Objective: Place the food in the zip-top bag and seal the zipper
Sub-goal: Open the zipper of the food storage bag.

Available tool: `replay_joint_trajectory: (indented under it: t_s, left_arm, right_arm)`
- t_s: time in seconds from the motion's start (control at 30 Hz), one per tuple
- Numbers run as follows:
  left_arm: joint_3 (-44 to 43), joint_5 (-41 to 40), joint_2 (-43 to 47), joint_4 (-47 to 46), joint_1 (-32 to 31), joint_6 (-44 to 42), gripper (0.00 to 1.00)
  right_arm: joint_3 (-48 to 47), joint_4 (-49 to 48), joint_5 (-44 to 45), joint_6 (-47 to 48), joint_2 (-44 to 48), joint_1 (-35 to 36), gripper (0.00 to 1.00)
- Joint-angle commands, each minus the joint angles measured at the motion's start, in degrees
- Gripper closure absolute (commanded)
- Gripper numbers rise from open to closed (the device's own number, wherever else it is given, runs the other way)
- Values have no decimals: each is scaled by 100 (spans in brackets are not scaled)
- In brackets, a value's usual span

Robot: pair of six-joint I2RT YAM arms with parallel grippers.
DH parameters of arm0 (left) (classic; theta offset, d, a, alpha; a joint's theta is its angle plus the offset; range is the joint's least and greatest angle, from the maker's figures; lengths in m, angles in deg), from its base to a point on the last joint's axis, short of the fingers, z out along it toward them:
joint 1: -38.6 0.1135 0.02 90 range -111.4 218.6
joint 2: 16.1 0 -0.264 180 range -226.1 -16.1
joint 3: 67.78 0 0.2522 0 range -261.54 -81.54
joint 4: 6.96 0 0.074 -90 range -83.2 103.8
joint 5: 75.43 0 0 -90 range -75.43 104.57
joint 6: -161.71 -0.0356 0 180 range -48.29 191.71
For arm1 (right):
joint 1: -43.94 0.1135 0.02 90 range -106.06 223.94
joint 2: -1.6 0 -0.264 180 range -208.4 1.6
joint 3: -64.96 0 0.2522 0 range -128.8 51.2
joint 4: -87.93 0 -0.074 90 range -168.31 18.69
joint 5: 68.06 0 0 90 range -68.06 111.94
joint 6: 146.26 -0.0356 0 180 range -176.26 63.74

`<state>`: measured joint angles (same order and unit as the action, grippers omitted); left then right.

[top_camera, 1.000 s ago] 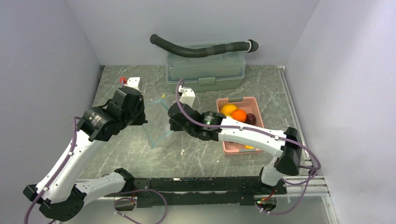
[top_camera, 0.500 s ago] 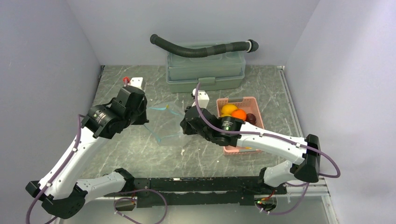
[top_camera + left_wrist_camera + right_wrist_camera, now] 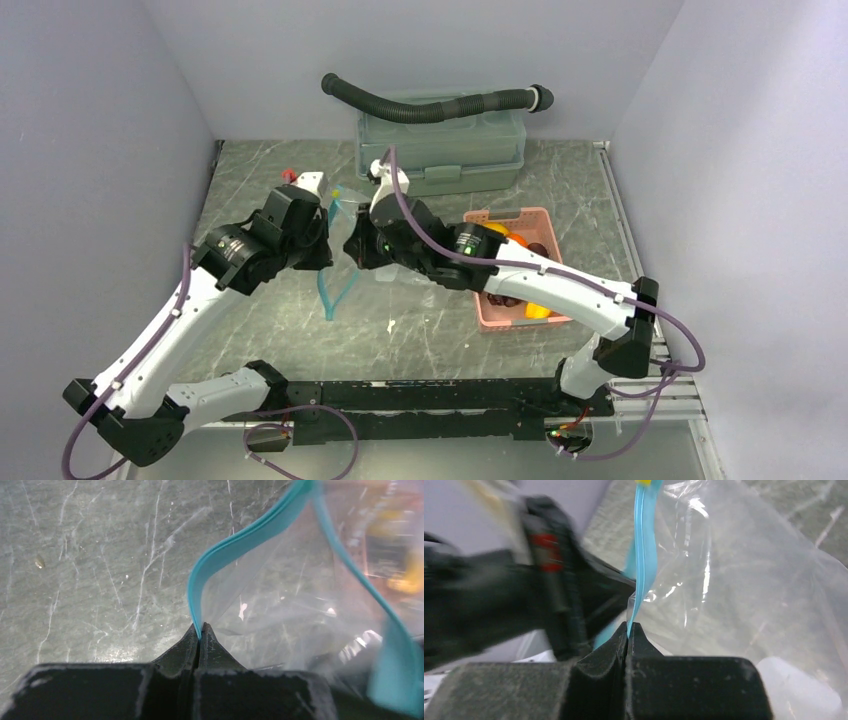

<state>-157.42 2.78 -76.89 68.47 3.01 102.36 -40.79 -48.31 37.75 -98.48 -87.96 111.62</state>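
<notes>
The clear zip-top bag (image 3: 338, 262) hangs above the table between my two grippers. Its teal zipper (image 3: 328, 292) droops in a loop below them. My left gripper (image 3: 318, 247) is shut on the zipper (image 3: 240, 540) at one mouth edge, with the bag film (image 3: 300, 610) to its right. My right gripper (image 3: 356, 247) is shut on the zipper (image 3: 644, 555) at the other edge, with the film (image 3: 749, 580) beyond it. The food lies in the pink basket (image 3: 484, 310): an orange ball (image 3: 507, 236), a yellow piece (image 3: 537, 311) and dark grapes (image 3: 504, 298), partly hidden by my right arm.
A grey-green lidded box (image 3: 440, 152) stands at the back with a black corrugated hose (image 3: 430, 106) on it. Walls close in the left, right and back. My left gripper body (image 3: 549, 600) sits close beside the right gripper's fingers.
My right gripper has swung back left from beside the basket to the bag mouth and is shut on the zipper. My left gripper has moved slightly right. The bag is lifted.
</notes>
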Motion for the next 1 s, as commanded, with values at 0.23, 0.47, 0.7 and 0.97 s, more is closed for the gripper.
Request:
replay_joint_trajectory:
  t_s: [0.23,0.47,0.7,0.97]
  left_arm:
    - [91,-156,112,-194,17,-125,100]
    - [-15,-296,200,-186,17,-160,100]
    - [-355,-604,140,122,17,-308,100]
    - [-861,-1083,25,552,22,-500,100]
  right_arm:
    - [-432,591,459,485,619,-44,100]
    - [307,619,578,350,1123,-273,100]
    - [1131,442,305,178,1286,-666,100]
    - [2042,-64,-52,16,1537,-982,100]
